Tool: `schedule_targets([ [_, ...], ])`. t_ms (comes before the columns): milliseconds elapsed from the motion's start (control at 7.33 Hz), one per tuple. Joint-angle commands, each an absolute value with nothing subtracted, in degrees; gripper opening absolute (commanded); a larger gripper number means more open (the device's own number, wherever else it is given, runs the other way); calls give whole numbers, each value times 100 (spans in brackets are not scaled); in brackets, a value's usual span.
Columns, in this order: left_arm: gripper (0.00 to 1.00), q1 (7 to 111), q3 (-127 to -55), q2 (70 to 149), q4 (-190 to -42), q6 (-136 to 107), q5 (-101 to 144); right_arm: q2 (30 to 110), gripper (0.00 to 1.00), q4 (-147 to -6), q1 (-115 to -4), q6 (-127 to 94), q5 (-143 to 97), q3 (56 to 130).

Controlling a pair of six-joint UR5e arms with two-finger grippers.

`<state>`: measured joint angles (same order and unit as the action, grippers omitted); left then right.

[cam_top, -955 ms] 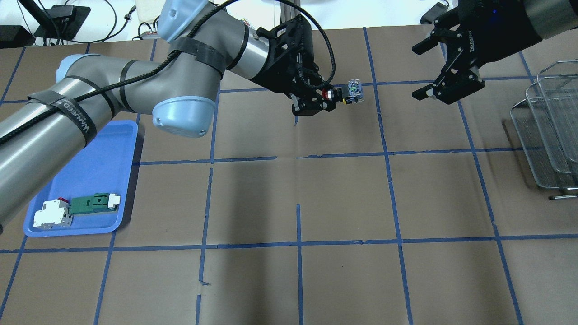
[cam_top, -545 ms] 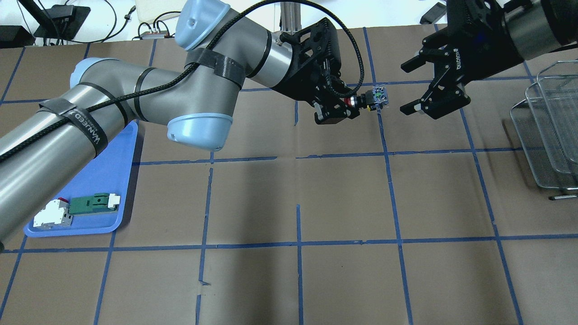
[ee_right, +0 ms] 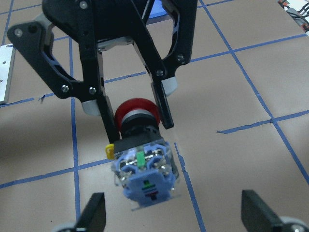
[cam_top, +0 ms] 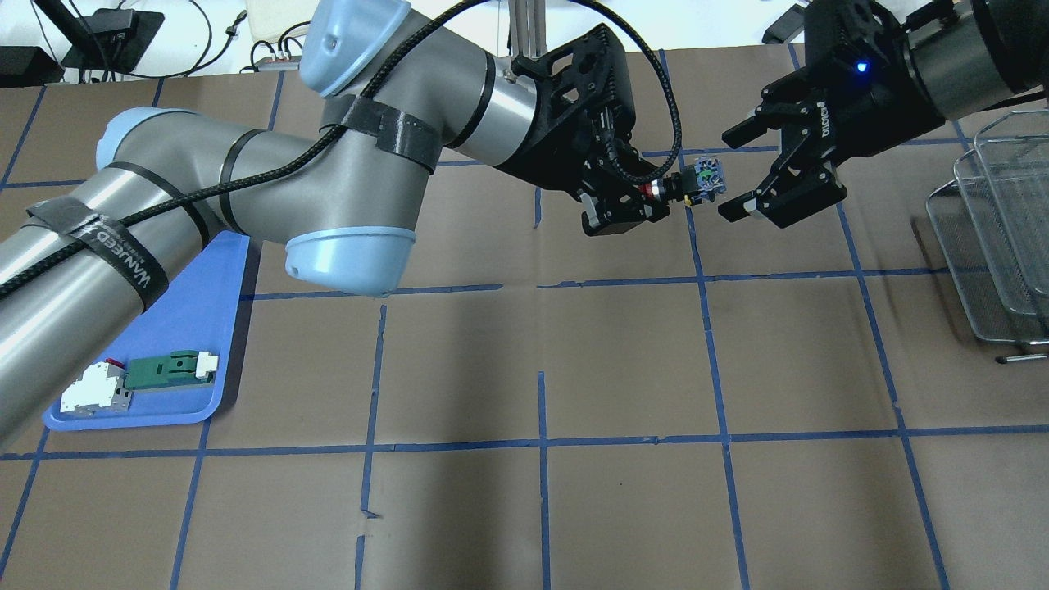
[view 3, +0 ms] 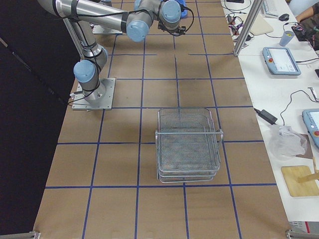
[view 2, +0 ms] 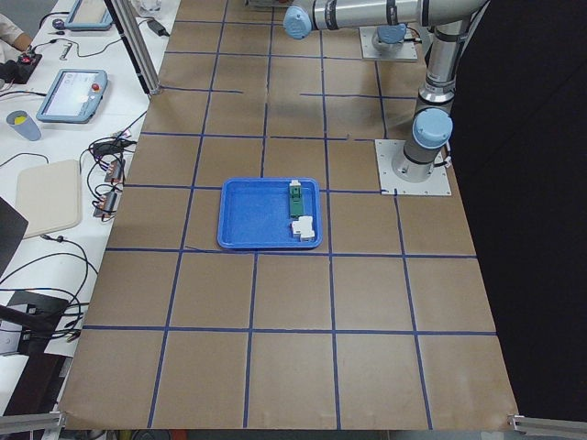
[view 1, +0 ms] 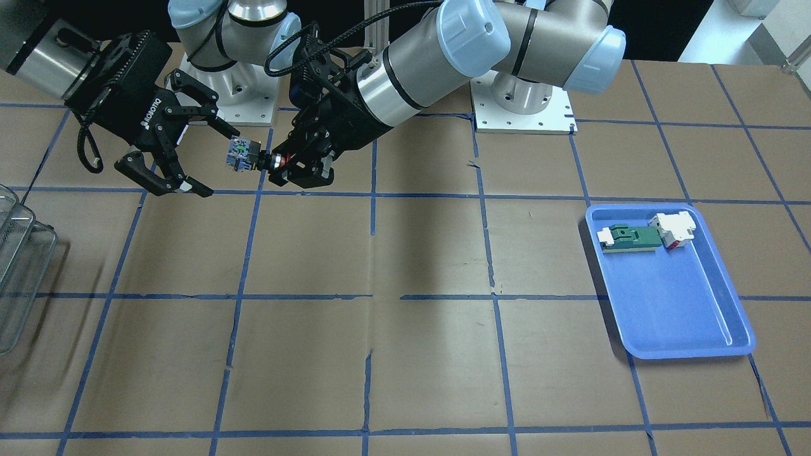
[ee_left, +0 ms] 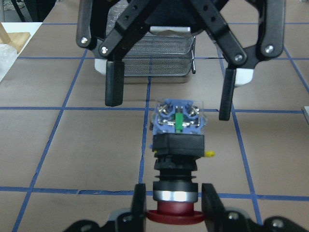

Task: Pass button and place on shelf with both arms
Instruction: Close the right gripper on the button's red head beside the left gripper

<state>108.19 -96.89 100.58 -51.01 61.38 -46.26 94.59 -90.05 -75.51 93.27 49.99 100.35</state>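
My left gripper (cam_top: 649,195) is shut on the red cap of the button (cam_top: 698,180) and holds it level above the table, blue-and-silver block outward. My right gripper (cam_top: 724,175) is open, facing it, with its fingertips (cam_top: 729,211) on either side of the block's end and not touching it. The left wrist view shows the button (ee_left: 176,145) with the right gripper's fingers (ee_left: 114,89) just beyond it. The right wrist view shows the block (ee_right: 145,176) close in front. The wire-mesh shelf (cam_top: 996,238) stands at the right edge, also seen in the exterior right view (view 3: 188,144).
A blue tray (cam_top: 192,319) lies at the left under my left arm. It holds a green-and-white flat part (cam_top: 170,369) and a white-and-red block (cam_top: 92,392). Brown paper with blue tape lines covers the table.
My left arm has carried the button to the right. My right gripper has come left and lower towards it, still open. The gap between them has closed.
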Motion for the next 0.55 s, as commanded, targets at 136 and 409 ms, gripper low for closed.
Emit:
schedule_targets([
  [136, 0, 10819, -9703, 10063, -5098, 6187, -4606, 9842, 100, -8904, -7655, 9431, 5010, 10090],
  [409, 0, 10819, -9703, 10037, -5098, 6170, -4605, 9835, 100, -8921, -7664, 9483, 5010, 10090],
])
